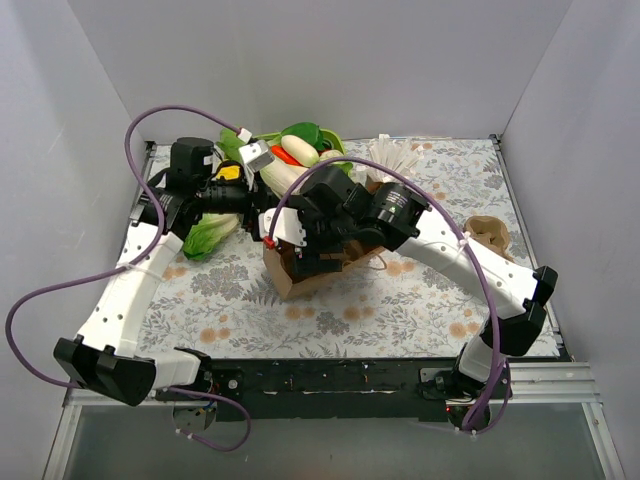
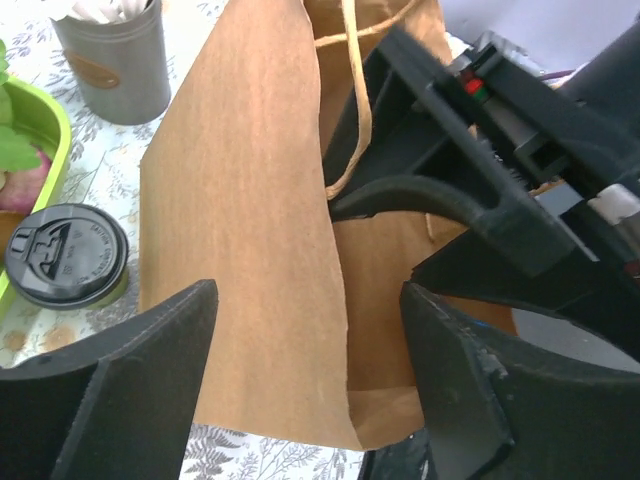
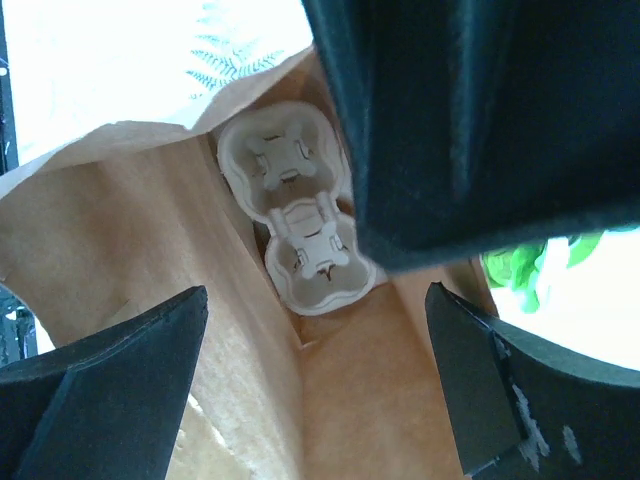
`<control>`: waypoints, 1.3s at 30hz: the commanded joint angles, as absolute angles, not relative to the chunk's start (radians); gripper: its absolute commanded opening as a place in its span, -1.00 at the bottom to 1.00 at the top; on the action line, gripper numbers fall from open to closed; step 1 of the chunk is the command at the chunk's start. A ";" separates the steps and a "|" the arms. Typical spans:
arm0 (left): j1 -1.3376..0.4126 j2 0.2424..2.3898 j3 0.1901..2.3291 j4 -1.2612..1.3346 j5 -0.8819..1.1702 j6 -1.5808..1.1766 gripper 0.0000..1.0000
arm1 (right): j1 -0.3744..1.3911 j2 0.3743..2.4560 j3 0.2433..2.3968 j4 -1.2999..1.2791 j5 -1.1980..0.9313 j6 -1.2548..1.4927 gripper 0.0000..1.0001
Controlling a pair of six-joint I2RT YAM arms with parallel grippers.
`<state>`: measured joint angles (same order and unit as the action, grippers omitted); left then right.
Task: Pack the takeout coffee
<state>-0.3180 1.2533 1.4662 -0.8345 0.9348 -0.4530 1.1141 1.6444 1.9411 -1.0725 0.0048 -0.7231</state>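
Takeout coffee (image 2: 65, 255) is seen upright on the table (image 2: 110, 165) just beside the paper bag (image 2: 250, 200), not in it. Left gripper (image 2: 308, 292) jaws are set apart astride the bag wall; right gripper (image 3: 318, 295) jaws are spread, empty, above the cup carrier (image 3: 295, 220) inside. If that wall is pinched or tugged, the bag could be crumpled or tipped.

- A pale moulded-pulp cup carrier (image 3: 300, 215) with two round holders is lying deep inside the open brown paper bag (image 3: 150, 230).
- The right gripper (image 3: 315, 300) is facing into the bag, its black fingers (image 3: 120, 370) standing wide apart.
- A big black shape (image 3: 480, 110) is covering the upper right corner.
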 commanded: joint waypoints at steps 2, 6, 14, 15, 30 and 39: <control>-0.321 1.290 1.522 -0.877 0.862 -0.336 0.31 | 1.097 1.623 1.970 -1.034 0.006 -0.657 0.94; -0.327 1.307 1.540 -0.888 0.854 -0.308 0.01 | 1.095 1.598 1.967 -1.031 0.006 -0.652 0.94; -0.336 1.318 1.531 -0.979 0.871 -0.265 -1.00 | 1.086 1.476 1.996 -0.931 0.093 -0.650 0.96; -0.336 1.315 1.529 -0.982 0.864 -0.268 -1.00 | 1.085 1.468 2.009 -0.917 0.127 -0.656 0.96; -0.336 1.187 1.692 -1.187 0.732 -0.058 -1.00 | 0.924 1.310 1.910 -0.583 0.382 -0.700 0.96; -0.337 1.002 1.458 -1.307 0.805 0.150 -1.00 | 0.833 1.235 1.712 -0.598 0.364 -0.621 0.96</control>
